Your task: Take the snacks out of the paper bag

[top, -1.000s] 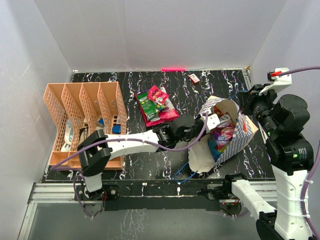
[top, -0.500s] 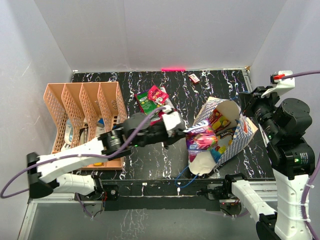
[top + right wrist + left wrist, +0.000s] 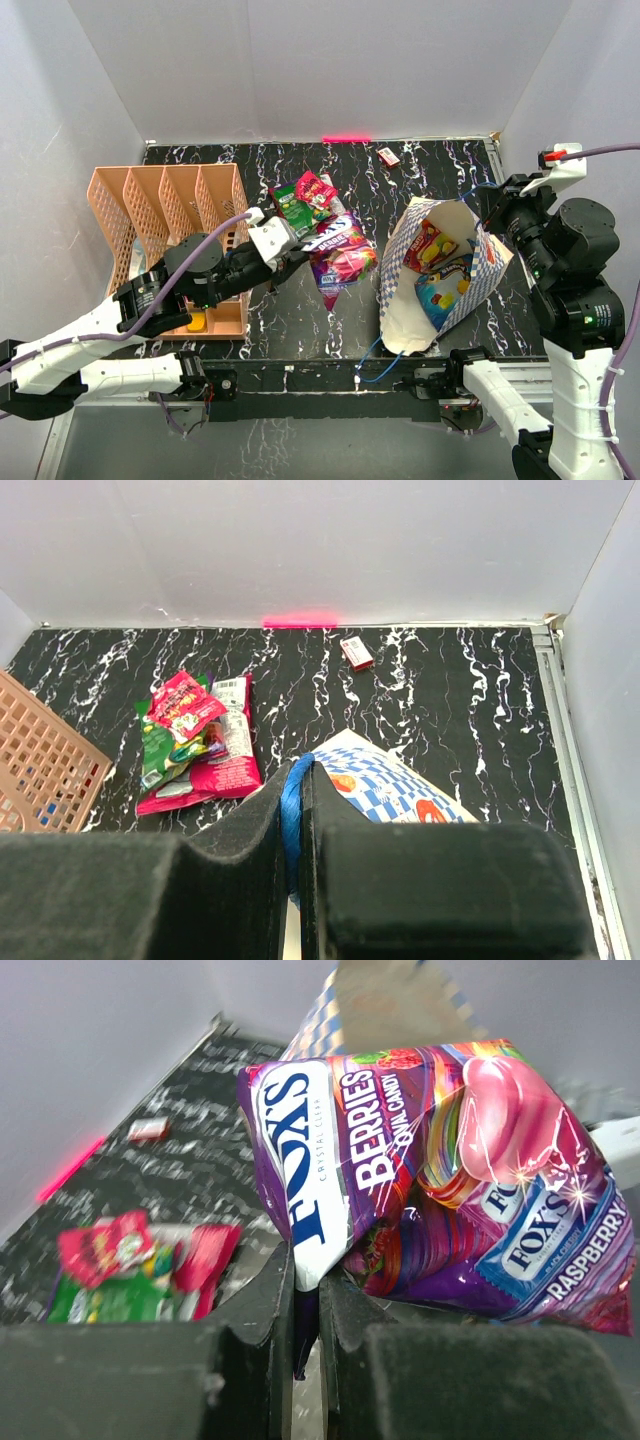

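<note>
The paper bag lies tilted on the black table, mouth toward the left, with a red-and-yellow packet and a blue one inside. My left gripper is shut on the corner of a purple Fox's Berries packet, which hangs left of the bag. Other snacks lie piled farther back. My right gripper is shut on the bag's blue cord handle above its chequered side.
A peach lattice organizer stands at the left, close behind my left arm. A small red-and-white box lies near the back wall. The bag's other blue cord trails toward the front edge. White walls close in the table.
My left gripper has come out of the bag and swung left with the purple packet. The right gripper has kept its hold on the handle.
</note>
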Tool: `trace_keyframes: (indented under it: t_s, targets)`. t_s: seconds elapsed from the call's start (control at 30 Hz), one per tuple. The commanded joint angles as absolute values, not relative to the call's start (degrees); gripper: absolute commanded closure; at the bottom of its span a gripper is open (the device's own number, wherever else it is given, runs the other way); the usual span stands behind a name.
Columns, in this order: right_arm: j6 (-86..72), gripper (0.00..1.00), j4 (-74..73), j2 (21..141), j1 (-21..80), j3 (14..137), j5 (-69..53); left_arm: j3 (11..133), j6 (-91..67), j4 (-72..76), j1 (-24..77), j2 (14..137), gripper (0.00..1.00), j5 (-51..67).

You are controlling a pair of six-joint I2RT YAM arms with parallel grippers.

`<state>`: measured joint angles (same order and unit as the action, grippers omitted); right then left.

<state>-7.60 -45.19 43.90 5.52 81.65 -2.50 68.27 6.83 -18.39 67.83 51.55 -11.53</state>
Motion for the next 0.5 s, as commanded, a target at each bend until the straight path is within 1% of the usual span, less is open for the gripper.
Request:
trace_keyframes:
  t_s: [0.0,0.17,0.3,0.37,0.47]
  targets:
    - [-7.12,0.92,-39.28,42.95,5.52,83.37,-0.46,65.34,5.29,-20.79,67.92,50.34,1.00,-22.32]
    - [-7.29,0.92,-39.29,43.02,5.52,84.66,-0.26,55.79,1.01,-16.51,67.94,50.58,1.00,-23.35]
    - [-7.14,0.92,-39.58,42.72,5.53,84.62,-0.16,47.72,1.54,-7.88,67.94,50.68,1.00,-24.60]
    - [-6.83,0.92,-40.57,42.88,5.54,85.31,-0.03,45.41,1.45,-5.80,67.94,52.39,1.00,-27.14]
    - [-6.47,0.93,-41.19,43.06,5.46,86.12,0.28,43.17,-1.06,-2.44,67.94,57.72,1.00,-34.25]
